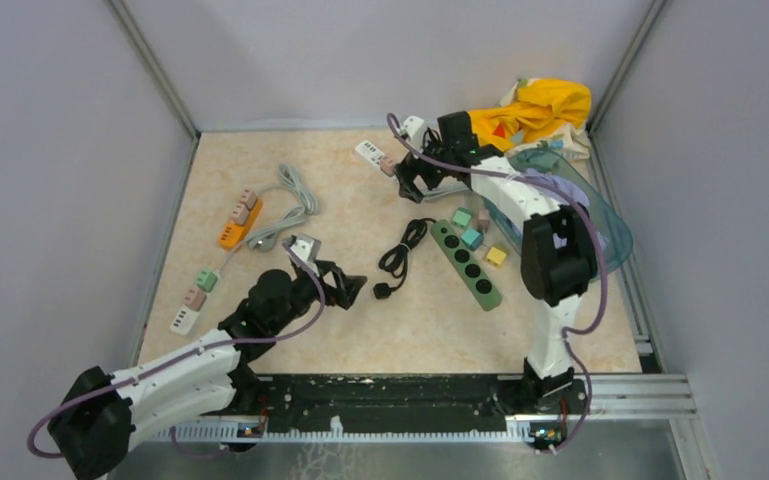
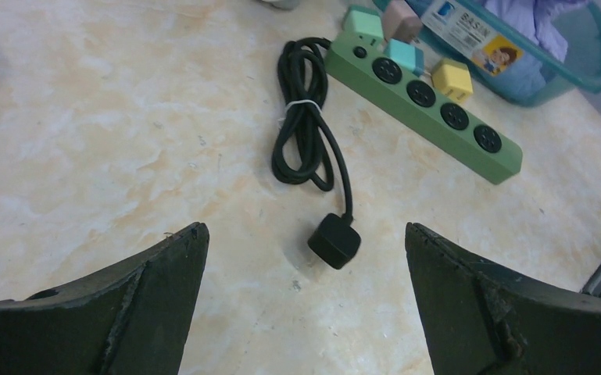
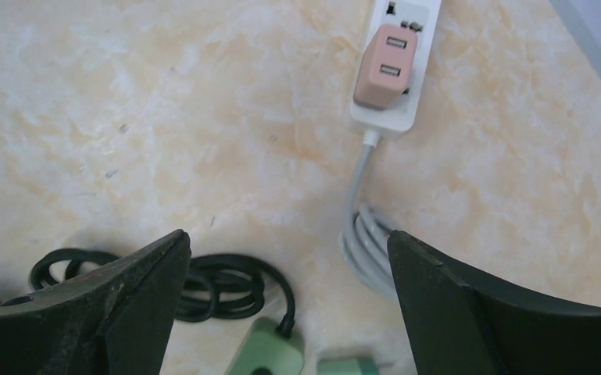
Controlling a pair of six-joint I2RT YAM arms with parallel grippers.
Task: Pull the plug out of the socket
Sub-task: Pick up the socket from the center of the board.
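Note:
A pink plug [image 3: 387, 66] with two USB ports sits slightly askew on the cable end of a white socket strip [image 3: 406, 16] at the back of the table. In the top view they are the plug [image 1: 387, 165] and strip [image 1: 370, 152]. My right gripper [image 3: 287, 234] hangs open just short of them, nothing between its fingers; in the top view the right gripper [image 1: 415, 185] is beside the plug. My left gripper [image 2: 305, 226] is open over bare table, with a black plug [image 2: 334, 241] on its coiled black cable [image 2: 305, 117] lying ahead of it.
A green socket strip [image 1: 467, 263] has teal plugs [image 1: 472, 238] and a yellow cube [image 1: 497, 256] beside it. An orange strip [image 1: 237, 225] and another white strip [image 1: 185, 318] with plugs lie at the left. A teal basin [image 1: 600, 215] and yellow cloth [image 1: 540, 108] fill the back right corner.

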